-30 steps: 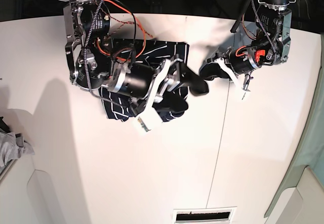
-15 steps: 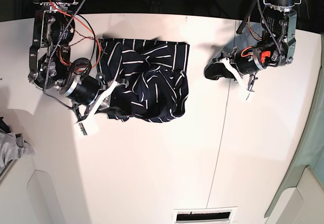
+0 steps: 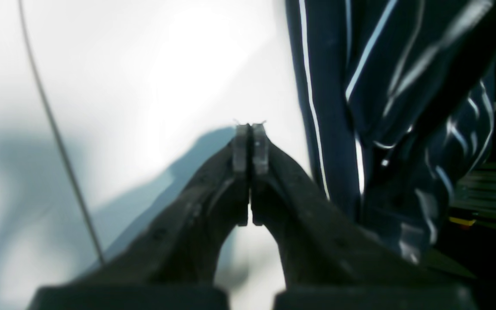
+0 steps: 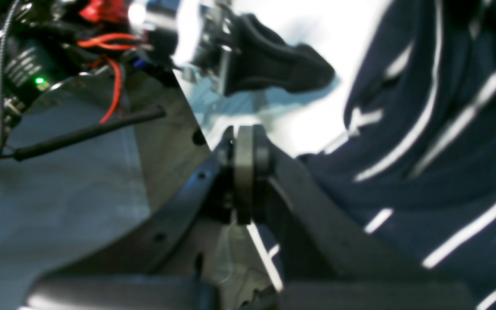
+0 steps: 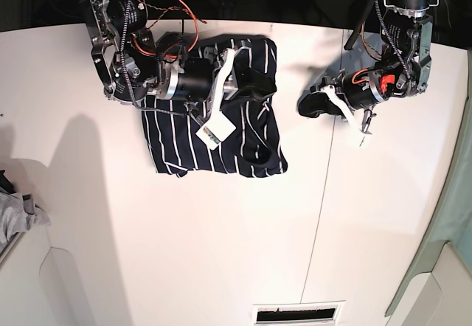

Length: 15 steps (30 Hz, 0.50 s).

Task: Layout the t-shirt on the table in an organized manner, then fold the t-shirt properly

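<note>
The navy striped t-shirt (image 5: 221, 153) lies bunched in a rough rectangle on the white table (image 5: 184, 252), near its far edge. My right gripper (image 5: 259, 82) hovers over the shirt's upper right part. In the right wrist view it (image 4: 243, 142) is shut, with no cloth visible between the tips and the t-shirt (image 4: 424, 172) just to its right. My left gripper (image 5: 304, 107) rests low over bare table just right of the shirt. Its pads (image 3: 250, 129) are pressed together on nothing, and the t-shirt (image 3: 403, 86) hangs close at the right.
A small grey cloth (image 5: 15, 215) pokes in at the left edge. A thin dark seam (image 5: 317, 215) runs down the table, ending near a vent slot (image 5: 297, 313) at the front. White tags dangle from both grippers (image 5: 214, 130) (image 5: 361, 138). Cables crowd the dark far edge.
My right arm swung from the shirt's left side back over its top, and its jaws went from open to shut. The shirt now lies flatter with its striped lower part spread. The left arm barely moved.
</note>
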### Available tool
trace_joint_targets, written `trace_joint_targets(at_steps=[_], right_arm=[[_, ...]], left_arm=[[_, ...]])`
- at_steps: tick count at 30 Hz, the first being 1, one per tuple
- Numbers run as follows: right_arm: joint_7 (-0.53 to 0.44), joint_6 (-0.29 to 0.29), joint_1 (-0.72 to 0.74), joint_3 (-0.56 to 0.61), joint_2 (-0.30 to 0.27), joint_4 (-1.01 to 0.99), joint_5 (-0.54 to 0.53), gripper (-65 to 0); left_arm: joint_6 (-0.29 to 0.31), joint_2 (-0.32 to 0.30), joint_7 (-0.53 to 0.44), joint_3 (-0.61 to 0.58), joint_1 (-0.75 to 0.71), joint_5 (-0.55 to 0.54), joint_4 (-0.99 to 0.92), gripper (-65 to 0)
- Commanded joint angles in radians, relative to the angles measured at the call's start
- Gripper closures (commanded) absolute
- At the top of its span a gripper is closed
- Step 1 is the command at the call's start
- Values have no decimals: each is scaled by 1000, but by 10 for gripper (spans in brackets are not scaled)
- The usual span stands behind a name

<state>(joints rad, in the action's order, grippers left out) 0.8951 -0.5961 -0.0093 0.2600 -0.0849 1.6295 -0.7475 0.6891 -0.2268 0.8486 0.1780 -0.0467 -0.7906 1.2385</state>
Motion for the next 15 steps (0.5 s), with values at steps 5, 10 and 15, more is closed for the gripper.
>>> trace_joint_targets(at_steps=[5,10,15], right_arm=[[-85,-8,48,-10,31,32,88,0],[-169,18,114,-93,32,22,291,0],[-179,24,204,-203,32,-31,314,0]], left_arm=[[9,-27,26,72,17,-126,21,0],[9,-77,112,117,33,-213,119,0],[9,-124,171,99,25,-261,290,0]])
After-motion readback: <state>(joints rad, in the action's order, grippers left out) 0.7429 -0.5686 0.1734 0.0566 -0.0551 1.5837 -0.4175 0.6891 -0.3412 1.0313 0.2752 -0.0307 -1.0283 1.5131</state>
